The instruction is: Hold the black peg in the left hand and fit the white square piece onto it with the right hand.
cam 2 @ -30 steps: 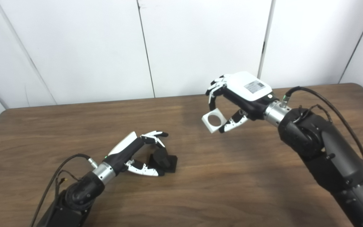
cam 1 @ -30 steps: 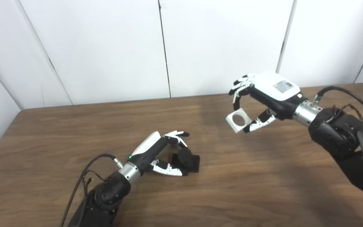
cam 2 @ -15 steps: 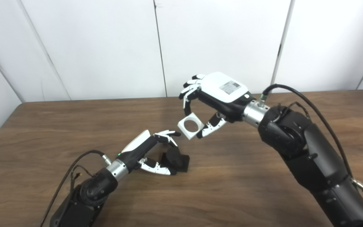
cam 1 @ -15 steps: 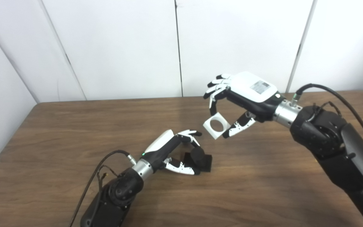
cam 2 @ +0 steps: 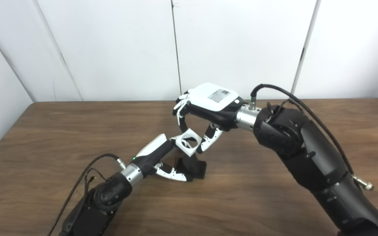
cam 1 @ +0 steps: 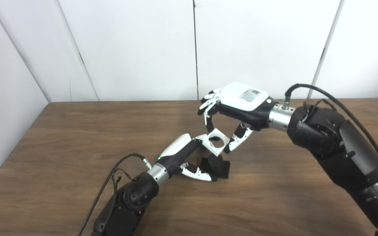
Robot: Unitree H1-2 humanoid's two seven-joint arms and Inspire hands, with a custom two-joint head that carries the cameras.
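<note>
The white square piece [cam 1: 216, 145] hides the black peg's [cam 1: 216, 163] top.

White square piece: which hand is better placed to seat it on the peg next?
Right. The right hand already holds the white square piece, its hole just above the black peg. The left hand is low at the table, wrapped around the peg's base, so it looks best left steadying.

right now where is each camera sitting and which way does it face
Left eye view: on the head, looking down at the table; both arms enter from below, the left hand at the black peg.
Right eye view: beside it, set slightly rightward; the right hand holds the white square piece.
Shared: the same scene, slightly offset.
</note>
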